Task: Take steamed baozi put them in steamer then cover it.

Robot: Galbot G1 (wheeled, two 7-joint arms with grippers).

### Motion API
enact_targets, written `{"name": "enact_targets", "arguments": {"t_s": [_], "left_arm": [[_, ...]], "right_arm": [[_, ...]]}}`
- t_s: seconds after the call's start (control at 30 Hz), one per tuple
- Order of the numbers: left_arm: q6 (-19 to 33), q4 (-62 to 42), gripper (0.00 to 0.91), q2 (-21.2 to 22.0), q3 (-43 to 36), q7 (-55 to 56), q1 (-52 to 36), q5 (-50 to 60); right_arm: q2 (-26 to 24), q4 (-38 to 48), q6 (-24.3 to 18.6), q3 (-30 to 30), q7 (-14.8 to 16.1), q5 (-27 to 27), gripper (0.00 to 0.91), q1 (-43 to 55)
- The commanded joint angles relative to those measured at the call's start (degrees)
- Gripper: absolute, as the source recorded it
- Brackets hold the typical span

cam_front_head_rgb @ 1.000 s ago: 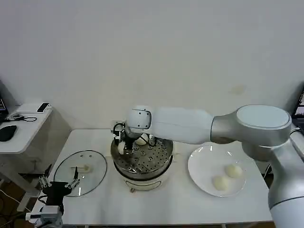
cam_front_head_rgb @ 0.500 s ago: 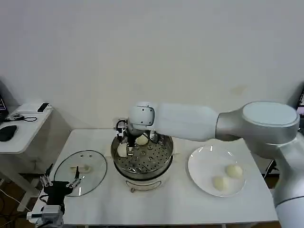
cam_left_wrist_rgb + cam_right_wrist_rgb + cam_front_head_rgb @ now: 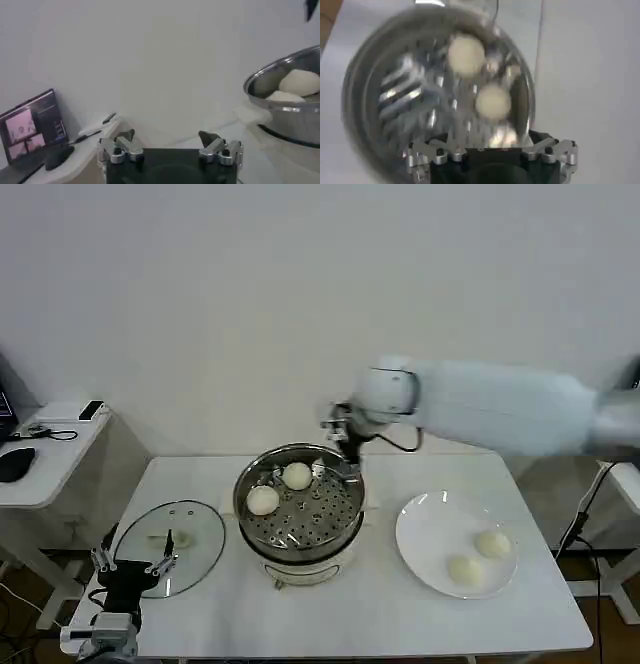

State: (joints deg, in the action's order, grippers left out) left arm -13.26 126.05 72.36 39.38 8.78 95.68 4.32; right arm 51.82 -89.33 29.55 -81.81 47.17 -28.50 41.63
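Two baozi [image 3: 280, 488] sat in the steamer [image 3: 300, 514], two waited on the plate [image 3: 425, 529], the cover [image 3: 170, 546] lay aside, and the right gripper [image 3: 343, 436] hung spread and empty.

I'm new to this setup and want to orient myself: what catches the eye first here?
The shiny steamer at table centre, two baozi on its perforated tray. The right gripper, open and empty, hangs over its back rim. Two more buns wait on the white plate to the right; the glass cover lies left.
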Motion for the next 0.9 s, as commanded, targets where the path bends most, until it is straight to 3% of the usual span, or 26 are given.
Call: {"name": "enact_targets", "arguments": {"t_s": [0.03,0.4,0.6,0.9], "left_arm": [[-0.06,0.01,0.907,0.16,-0.39,-0.04,0.01,0.18],[-0.05,-0.78,0.907,0.82,-1.37,-0.12,1.12,1.57],[-0.07,-0.78,0.907,1.11,-1.66,-0.15,1.26,2.12],[-0.32,-0.32,0.907,1.18,-1.05,-0.21,1.58,2.33]], "right_arm": [[-25.10,-10.21,-6.50,-1.35,5.46,13.98,0.907,-2.76],[-37.35,-11.72,-12.27,17.06,7.17,25.44,0.907,-28.08],[-36.57,-9.47,-12.99,27.20,7.10,28.46,0.907,-40.92],[-31.88,-5.95,-13.05,29.73,6.85,30.33,0.907,-46.40]]}}
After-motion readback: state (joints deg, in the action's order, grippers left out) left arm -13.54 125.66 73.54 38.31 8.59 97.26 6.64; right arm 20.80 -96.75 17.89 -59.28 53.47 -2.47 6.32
